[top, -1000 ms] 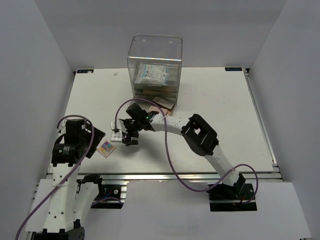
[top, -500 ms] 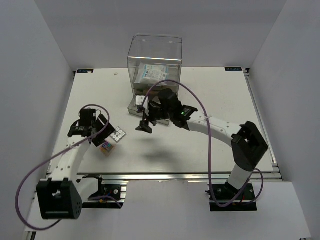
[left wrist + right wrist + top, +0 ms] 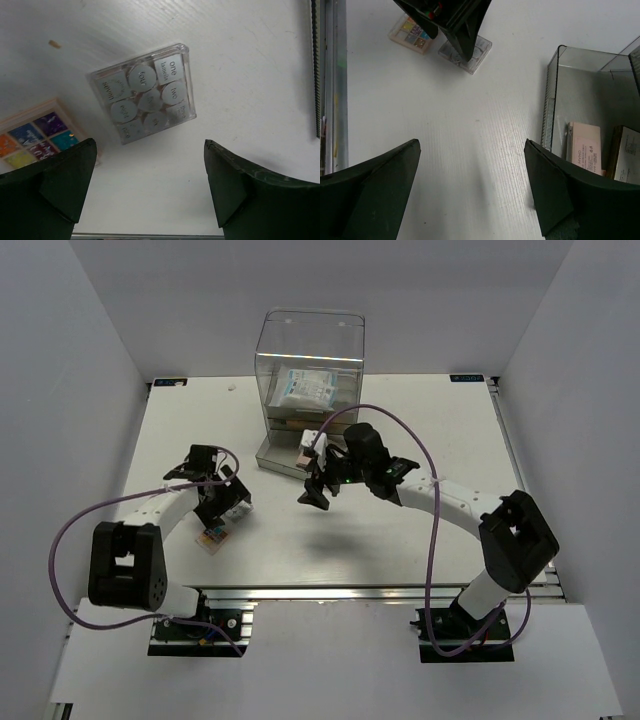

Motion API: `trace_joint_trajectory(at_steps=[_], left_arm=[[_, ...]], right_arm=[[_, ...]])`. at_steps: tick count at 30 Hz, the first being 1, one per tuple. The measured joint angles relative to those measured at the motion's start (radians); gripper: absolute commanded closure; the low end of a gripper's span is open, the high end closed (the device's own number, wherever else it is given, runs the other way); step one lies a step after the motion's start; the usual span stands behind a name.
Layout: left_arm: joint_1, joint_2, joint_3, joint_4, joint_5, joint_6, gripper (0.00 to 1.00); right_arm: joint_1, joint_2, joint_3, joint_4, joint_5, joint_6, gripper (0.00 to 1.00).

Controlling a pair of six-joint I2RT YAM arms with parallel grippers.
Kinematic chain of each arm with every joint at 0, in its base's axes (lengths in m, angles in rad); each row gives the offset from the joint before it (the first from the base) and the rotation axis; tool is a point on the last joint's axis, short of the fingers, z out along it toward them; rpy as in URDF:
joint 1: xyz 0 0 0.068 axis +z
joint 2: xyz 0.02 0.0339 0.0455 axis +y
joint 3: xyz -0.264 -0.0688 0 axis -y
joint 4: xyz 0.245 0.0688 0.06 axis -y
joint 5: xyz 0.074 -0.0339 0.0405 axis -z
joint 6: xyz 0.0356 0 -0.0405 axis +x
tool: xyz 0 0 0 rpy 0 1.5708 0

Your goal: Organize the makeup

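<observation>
The white palette of round pans (image 3: 145, 92) lies flat on the table just ahead of my open, empty left gripper (image 3: 150, 144). The multicoloured palette (image 3: 35, 137) lies beside it, to the left in this view. In the top view my left gripper (image 3: 222, 498) hovers over the white palette, with the multicoloured palette (image 3: 212, 537) just in front. My right gripper (image 3: 318, 490) is open and empty above bare table near the pulled-out drawer (image 3: 275, 455). The right wrist view shows a peach palette (image 3: 585, 147) in that drawer. A white-blue packet (image 3: 305, 388) sits inside the acrylic box.
The tall clear acrylic drawer box (image 3: 310, 340) stands at the back centre, its bottom drawer pulled out toward the arms. The drawer's clear wall (image 3: 551, 100) is close on the right of my right gripper. The table's near rail (image 3: 350, 590) runs in front.
My left arm has lowered and come over the white palette. My right gripper has left that palette and moved right and back toward the drawer.
</observation>
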Motion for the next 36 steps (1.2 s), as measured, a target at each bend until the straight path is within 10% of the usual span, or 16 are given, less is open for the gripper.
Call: trace_joint_trajectory(at_steps=[22, 36], left_arm=[[-0.082, 0.329, 0.249, -0.122, -0.235, -0.051, 0.09], [-0.093, 0.340, 0.276, -0.135, -0.225, -0.041, 0.81]], right_arm=[[-0.045, -0.095, -0.101, 0.031, -0.023, 0.056, 0.11], [-0.057, -0.105, -0.104, 0.034, -0.026, 0.061, 0.11]])
